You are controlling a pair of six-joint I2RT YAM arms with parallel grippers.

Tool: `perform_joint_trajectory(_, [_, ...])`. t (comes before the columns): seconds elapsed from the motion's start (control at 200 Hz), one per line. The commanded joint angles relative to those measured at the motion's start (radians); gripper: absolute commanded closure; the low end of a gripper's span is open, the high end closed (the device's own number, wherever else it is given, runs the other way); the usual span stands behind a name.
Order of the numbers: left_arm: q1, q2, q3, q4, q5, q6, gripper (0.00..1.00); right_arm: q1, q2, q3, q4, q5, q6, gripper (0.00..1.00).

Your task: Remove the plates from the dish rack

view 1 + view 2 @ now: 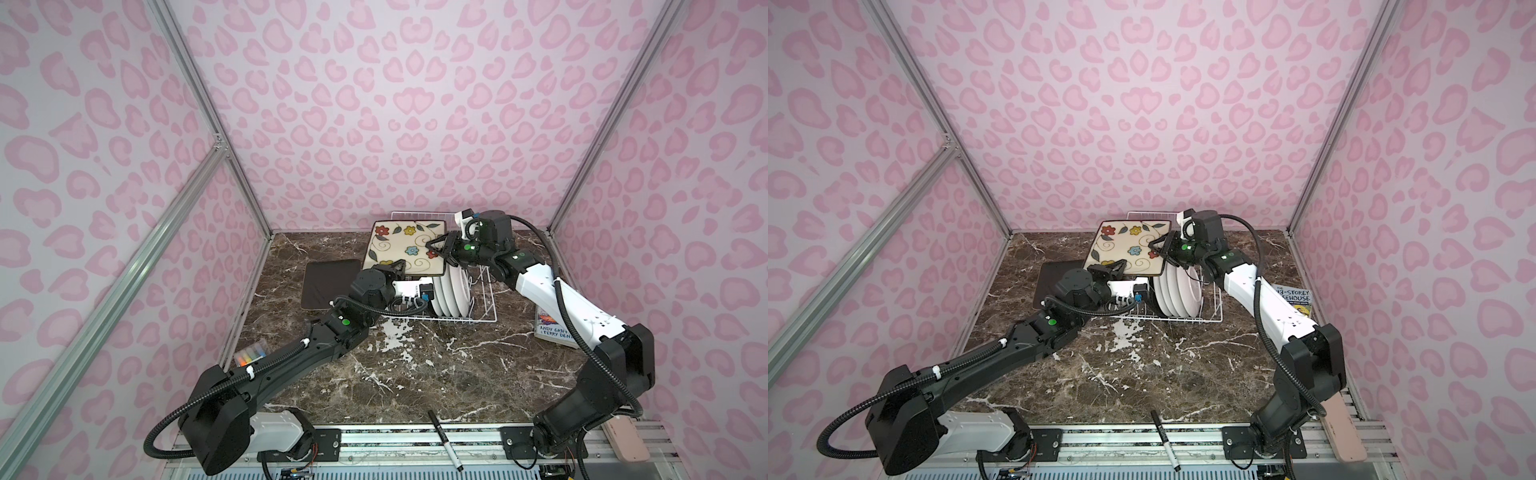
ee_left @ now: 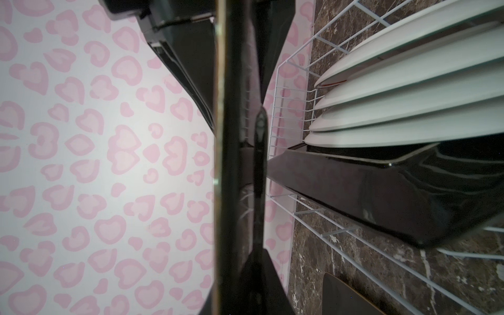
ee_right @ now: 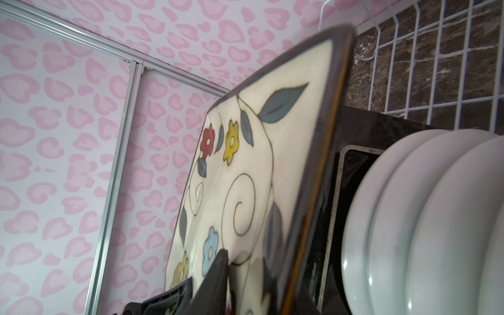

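Marble table (brown-veined) bears dish rack, face-down plate, book.
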Motion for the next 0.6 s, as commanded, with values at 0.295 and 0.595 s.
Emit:
perform_joint_trajectory(0.295, [-0.001, 0.018, 0.022, 0.213, -0.043, 0.017, 0.96, -0.011, -0.008, -0.020, 0.045, -0.030, 0.020, 0.88])
perform_joint_trajectory(0.595, [0.000, 0.034, 0.043, 0.192, -0.061, -0.020, 0.78, -0.021, -0.023, -0.034, 0.070, -0.031, 0.035, 1.00])
